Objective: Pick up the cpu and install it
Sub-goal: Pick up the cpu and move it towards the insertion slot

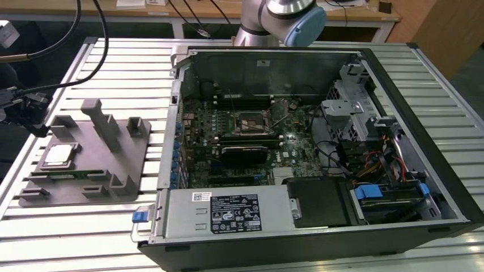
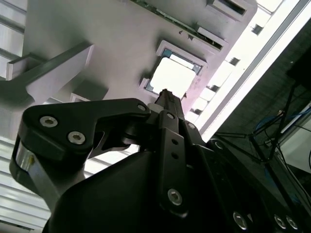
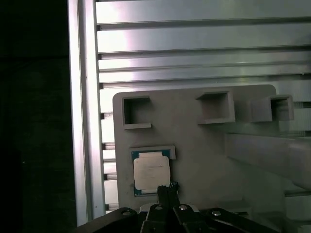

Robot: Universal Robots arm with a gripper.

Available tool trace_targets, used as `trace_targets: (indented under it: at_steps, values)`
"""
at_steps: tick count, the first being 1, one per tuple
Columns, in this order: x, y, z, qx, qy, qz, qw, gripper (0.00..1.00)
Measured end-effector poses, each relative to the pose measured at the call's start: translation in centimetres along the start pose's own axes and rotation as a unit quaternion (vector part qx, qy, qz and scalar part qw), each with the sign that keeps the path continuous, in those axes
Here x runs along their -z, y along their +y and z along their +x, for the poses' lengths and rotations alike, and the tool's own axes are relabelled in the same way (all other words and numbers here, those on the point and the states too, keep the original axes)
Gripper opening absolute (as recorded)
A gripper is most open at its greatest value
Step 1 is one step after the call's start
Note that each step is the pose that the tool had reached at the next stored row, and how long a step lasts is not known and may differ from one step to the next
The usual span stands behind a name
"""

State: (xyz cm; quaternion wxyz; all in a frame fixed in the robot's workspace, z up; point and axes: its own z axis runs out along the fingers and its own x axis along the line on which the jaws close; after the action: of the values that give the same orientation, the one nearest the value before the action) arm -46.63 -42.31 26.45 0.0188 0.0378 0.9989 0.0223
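One cpu (image 1: 60, 156), silver and square, lies flat in a shallow recess of the grey plastic tray (image 1: 83, 173), which sits on the slatted metal table (image 1: 113, 62) at the exterior view's left. Just beside the chip, toward the exterior view's right, upright posts (image 1: 102, 122) rise from the same tray. Further right stands the open computer case (image 1: 423, 130), well apart from the chip. Inside it the green motherboard (image 1: 226, 153) is exposed, with the black socket frame (image 1: 250, 122) near the middle of the board and the power supply (image 1: 189, 218) along the near side. Behind the case stands the robot arm (image 1: 280, 17). In both wrist views the gripper (image 3: 165, 190) hangs over the tray, close above the chip. Its two dark fingers (image 3: 161, 195) are pressed together and nothing is pinched between them. In the first wrist view the fingertips are at one corner of the chip, at its darker rim. Whether they touch the metal top I cannot tell. The chip rests in its recess, not lifted.
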Motion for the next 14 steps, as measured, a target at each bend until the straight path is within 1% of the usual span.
trace_targets:
  at_steps: [7,14]
  values:
    - [-1.1,-0.07,0.19,0.0,0.0,0.0,1.0,0.11]
    - [-1.99,-0.13,0.47,0.0,0.0,-0.0001,1.0,0.11]
